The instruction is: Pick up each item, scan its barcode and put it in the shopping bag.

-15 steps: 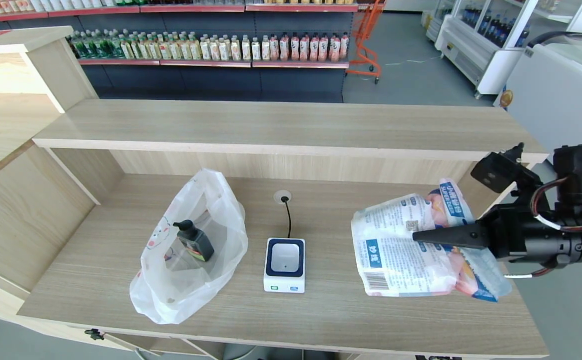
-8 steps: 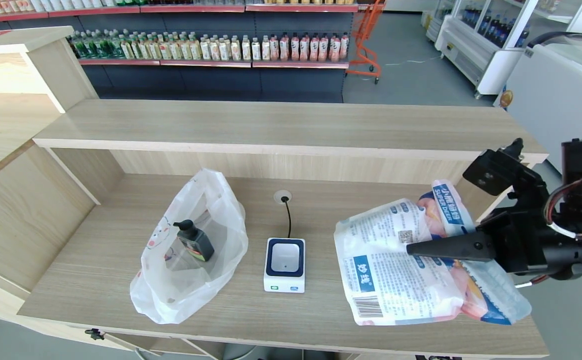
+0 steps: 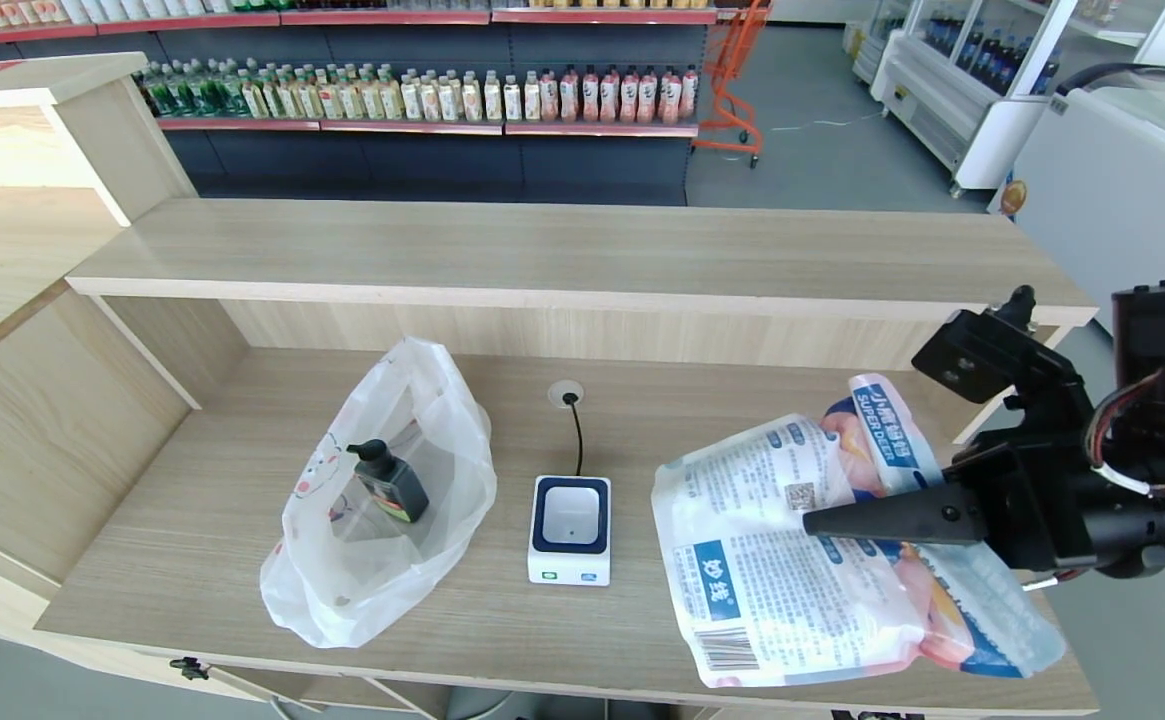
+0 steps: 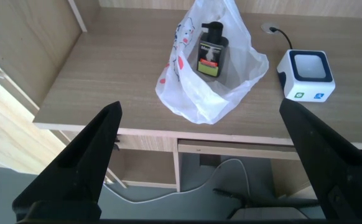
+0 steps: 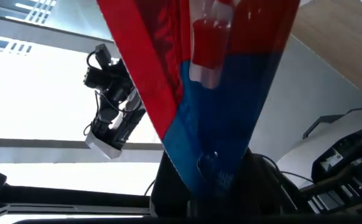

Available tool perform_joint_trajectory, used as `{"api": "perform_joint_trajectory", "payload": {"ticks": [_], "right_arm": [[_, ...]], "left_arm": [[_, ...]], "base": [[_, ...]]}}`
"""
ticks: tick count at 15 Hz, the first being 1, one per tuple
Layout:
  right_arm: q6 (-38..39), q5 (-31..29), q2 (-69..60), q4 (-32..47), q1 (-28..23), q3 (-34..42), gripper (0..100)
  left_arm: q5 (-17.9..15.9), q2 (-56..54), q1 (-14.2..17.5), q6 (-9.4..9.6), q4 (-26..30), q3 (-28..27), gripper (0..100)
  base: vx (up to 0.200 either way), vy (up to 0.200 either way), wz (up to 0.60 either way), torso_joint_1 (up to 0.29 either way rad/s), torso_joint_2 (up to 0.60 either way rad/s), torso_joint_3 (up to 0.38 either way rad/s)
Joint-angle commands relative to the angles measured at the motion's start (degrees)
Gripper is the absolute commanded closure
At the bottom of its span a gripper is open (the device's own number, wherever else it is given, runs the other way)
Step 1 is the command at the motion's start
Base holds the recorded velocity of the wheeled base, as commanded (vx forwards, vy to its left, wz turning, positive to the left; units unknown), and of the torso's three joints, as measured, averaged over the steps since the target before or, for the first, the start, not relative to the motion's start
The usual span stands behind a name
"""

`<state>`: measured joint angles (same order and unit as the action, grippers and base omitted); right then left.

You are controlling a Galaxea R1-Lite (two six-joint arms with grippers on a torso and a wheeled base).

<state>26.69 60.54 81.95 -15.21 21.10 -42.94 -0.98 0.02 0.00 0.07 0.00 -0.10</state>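
The packet (image 3: pixel 772 560) looks like a big soft pouch: light, floppy and slick. I judge it will sag and swing, so a deep hold across its flat face suits it best. My right gripper (image 3: pixel 822 520) is clamped shut on it, one finger lying across the printed side. The packet hangs beyond my fingertips, apparently clear of the counter (image 3: pixel 562 640). The scanner (image 3: pixel 569 528) lies to that gripper's left, with the shopping bag (image 3: pixel 342 570) farther left. My left gripper (image 4: pixel 199 107) is spread wide, holding nothing.
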Motion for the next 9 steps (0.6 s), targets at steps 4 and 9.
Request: {"api": "perform_joint_trajectory", "payload": {"ticks": [4,9], "right_arm": [[0.0,0.1,0.2,0.0,0.9,1.2,100],[-0.2,0.0,0.4,-0.3,1.0,1.1,100]], "left_arm": [[0.0,0.0,0.0,0.01,0.0,0.0,0],[0.0,0.0,0.0,0.01,0.0,0.0,0]], "base": [[0.000,0.000,0.00,0.000,0.00,0.000],[0.000,0.000,0.00,0.000,0.00,0.000]]}}
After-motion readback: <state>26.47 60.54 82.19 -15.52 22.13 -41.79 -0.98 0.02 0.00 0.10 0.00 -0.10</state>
